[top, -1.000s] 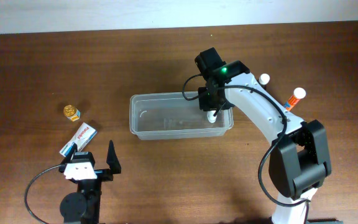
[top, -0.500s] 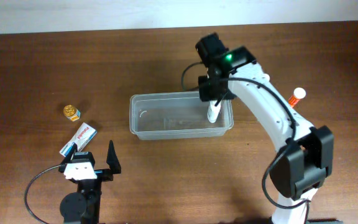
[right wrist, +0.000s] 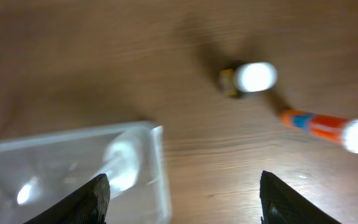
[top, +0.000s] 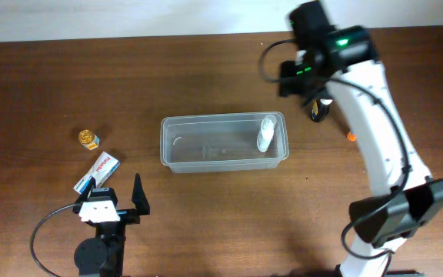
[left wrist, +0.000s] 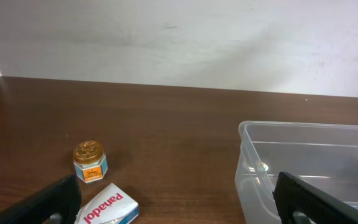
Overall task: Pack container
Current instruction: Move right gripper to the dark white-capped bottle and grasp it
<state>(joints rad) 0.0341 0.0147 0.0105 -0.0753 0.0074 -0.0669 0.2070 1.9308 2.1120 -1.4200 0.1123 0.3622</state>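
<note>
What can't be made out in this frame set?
- Right wrist view: motion blur smears the white-capped item and the orange tube; no label is readable.
- Overhead: the right arm hides most of that tube.
- Left wrist view: frame edges cut off the container and the Panadol box.
- Overhead: the label on the gold-lidded jar is too small.

The overhead camera looks down at a slant on the whole counter (top: pixel 52 77) from high up. The left wrist camera sits low near the front edge, facing level toward the far wall (left wrist: pixel 179 37). The right wrist camera looks steeply down, closer and blurred. All three share the container (top: pixel 206 146).
</note>
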